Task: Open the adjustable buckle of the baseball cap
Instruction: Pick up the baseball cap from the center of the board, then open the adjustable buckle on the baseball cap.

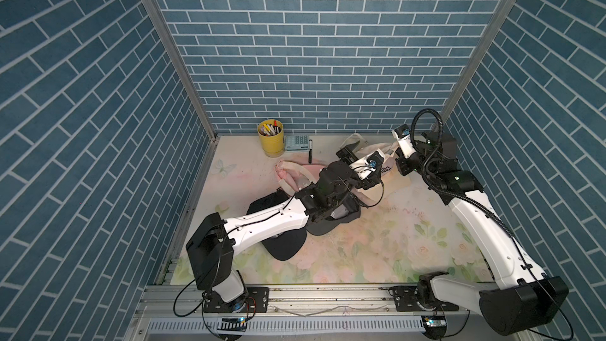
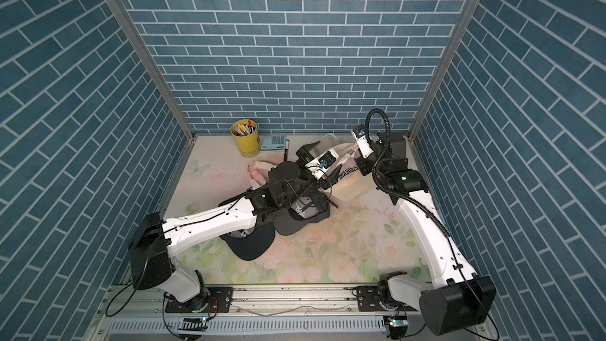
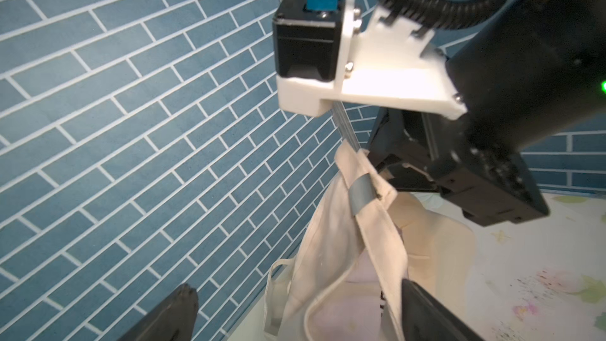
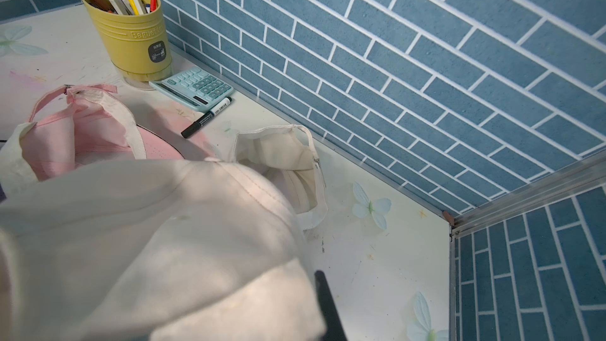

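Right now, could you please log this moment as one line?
left pincer open | right pincer shut on strap | cream cap hanging

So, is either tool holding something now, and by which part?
The right tool is shut on the cream cap, pinching its strap beside the grey patch. The left tool is open, holding nothing.
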You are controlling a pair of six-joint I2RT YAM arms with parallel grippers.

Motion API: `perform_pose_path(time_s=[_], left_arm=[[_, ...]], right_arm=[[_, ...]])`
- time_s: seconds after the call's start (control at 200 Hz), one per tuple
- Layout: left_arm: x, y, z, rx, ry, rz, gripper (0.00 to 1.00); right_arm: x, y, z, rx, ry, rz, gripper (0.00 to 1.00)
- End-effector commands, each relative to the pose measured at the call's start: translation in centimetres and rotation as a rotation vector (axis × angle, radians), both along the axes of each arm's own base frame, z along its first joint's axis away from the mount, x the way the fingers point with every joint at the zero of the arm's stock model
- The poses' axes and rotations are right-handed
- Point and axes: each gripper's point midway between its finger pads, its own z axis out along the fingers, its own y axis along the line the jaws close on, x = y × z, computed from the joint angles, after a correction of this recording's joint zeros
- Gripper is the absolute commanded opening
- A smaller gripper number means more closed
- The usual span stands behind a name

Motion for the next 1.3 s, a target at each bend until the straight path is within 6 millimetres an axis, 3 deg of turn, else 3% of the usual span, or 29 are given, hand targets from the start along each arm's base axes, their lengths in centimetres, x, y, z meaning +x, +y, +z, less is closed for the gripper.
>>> perform_pose_path(time_s=[0.0, 0.16, 0.31, 0.38, 0.485, 0.54, 0.775, 1.295], left_arm=[[0.2, -1.8, 0.8, -0.025, -0.014, -0.046, 1.0], [0.1, -3.8, 0.4, -0.02, 0.004, -0.114, 0.97], [-0.2, -4.0, 0.3, -0.067, 0.068, -0.188, 0.94], [-0.5, -3.4, 1.1, -0.127, 0.106, -0.261, 0.92], [-0.4, -1.7, 2.4, -0.227, 0.202, -0.401, 0.77], [-0.4, -1.1, 2.4, -0.22, 0.231, -0.445, 0.74], [-0.7, -2.1, 1.4, -0.111, 0.273, -0.563, 0.59], [-0.3, -4.3, -0.4, -0.091, 0.379, -0.712, 0.59]], right_arm=[[-0.3, 0.2, 1.7, 0.055, -0.007, -0.007, 0.0], [-0.5, 0.1, 1.7, 0.059, 0.001, -0.011, 0.0], [-0.7, 0.2, 2.0, 0.067, -0.007, -0.006, 0.0], [-0.9, 0.4, 2.0, 0.06, -0.02, 0.013, 0.0], [-1.4, 1.0, 1.8, 0.047, -0.058, 0.07, 0.0], [-1.7, 1.5, 1.7, 0.042, -0.071, 0.114, 0.0], [-2.2, 2.8, 1.2, 0.017, -0.101, 0.219, 0.0], [-3.6, 4.8, 1.1, 0.012, -0.133, 0.379, 0.0]])
